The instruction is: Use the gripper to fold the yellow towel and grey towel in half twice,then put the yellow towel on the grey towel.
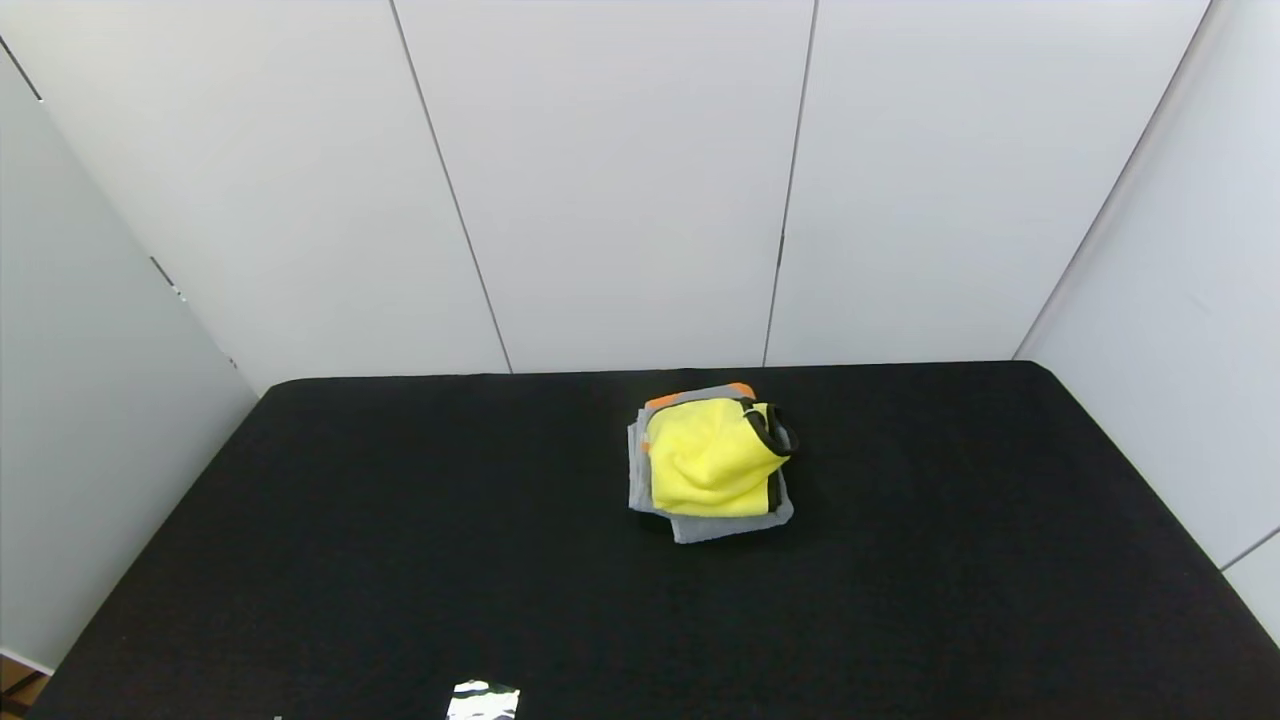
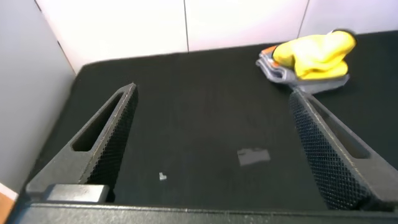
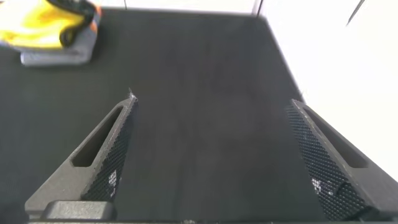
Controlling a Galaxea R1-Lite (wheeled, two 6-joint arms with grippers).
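Presently: left end effector [image 2: 211, 149] and right end effector [image 3: 211, 155], both wide, empty, well apart from yellow towel [image 1: 712, 455] atop grey towel [image 1: 735, 525].

Most of the grey towel [image 1: 703, 528] is covered by the yellow towel [image 1: 708, 457] lying on it; only a grey border and an orange corner at the far side are seen in the head view. How many layers either towel is folded into cannot be told. In the right wrist view the yellow towel [image 3: 37, 23] is cut off by the picture's edge, with the grey towel [image 3: 59, 55] beneath it partly cropped too. A small shiny object [image 1: 483, 700] at the near edge of the desk [image 1: 400, 560] is cut off by the head view's border and cannot be identified. Neither arm is seen in the head view.
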